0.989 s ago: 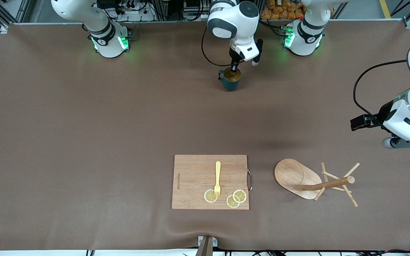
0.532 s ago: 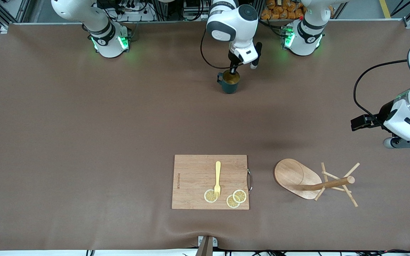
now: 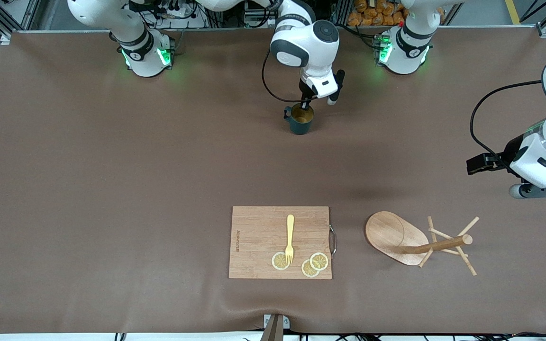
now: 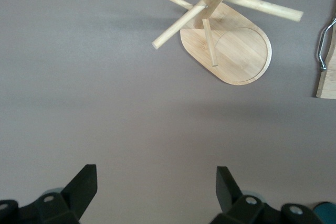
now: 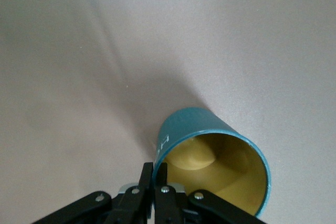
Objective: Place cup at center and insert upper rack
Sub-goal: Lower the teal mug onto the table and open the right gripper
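Cup (image 3: 300,121) rim pinched by right gripper (image 3: 305,102); left gripper (image 4: 152,192) waits spread above table (image 3: 112,189).

right gripper (image 3: 305,101) clamped; left gripper (image 4: 152,190) spread.

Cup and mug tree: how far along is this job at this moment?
Done: the right gripper is shut on the rim of the teal cup, near the robots' bases. In hand: resting that cup on the table near the back. Left: letting go of it, and the mug tree, which stands untouched beside the cutting board. The left gripper waits open above the table at its own end.
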`<state>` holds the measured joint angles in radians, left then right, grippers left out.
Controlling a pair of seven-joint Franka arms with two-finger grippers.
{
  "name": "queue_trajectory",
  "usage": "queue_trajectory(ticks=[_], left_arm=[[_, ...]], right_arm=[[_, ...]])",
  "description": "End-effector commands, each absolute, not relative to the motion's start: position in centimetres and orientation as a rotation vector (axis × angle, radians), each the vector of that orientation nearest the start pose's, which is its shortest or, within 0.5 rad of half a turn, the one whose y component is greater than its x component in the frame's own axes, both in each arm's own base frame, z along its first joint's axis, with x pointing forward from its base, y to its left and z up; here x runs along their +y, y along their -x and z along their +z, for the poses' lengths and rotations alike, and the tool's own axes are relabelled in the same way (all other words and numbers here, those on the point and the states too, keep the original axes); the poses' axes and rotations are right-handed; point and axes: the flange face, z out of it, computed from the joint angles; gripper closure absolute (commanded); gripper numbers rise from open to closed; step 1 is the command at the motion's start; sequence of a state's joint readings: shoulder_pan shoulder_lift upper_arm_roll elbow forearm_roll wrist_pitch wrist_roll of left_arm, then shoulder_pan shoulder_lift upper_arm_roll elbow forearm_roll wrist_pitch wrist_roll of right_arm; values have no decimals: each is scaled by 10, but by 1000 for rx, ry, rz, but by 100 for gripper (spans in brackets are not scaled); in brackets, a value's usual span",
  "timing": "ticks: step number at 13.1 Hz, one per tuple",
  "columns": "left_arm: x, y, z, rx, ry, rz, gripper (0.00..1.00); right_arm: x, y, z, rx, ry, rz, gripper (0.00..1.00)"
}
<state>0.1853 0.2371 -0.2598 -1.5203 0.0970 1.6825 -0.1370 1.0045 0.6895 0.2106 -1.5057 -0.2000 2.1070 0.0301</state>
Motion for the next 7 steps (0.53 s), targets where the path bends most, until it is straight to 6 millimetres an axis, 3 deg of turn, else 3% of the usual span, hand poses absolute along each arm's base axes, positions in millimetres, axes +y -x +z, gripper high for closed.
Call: queue_trajectory(ticks=[1, 2, 7], left_arm=[[-22, -628, 526, -99, 3094, 84, 0], [-22, -628, 524, -98, 3094, 88, 0], [-23, -628, 525, -97, 3096, 86, 0]], right_arm=[[649, -275, 260, -1873, 2612, 41, 84], [648, -276, 261, -1871, 2613, 38, 74], [645, -289, 270, -1840, 2627, 20, 49]])
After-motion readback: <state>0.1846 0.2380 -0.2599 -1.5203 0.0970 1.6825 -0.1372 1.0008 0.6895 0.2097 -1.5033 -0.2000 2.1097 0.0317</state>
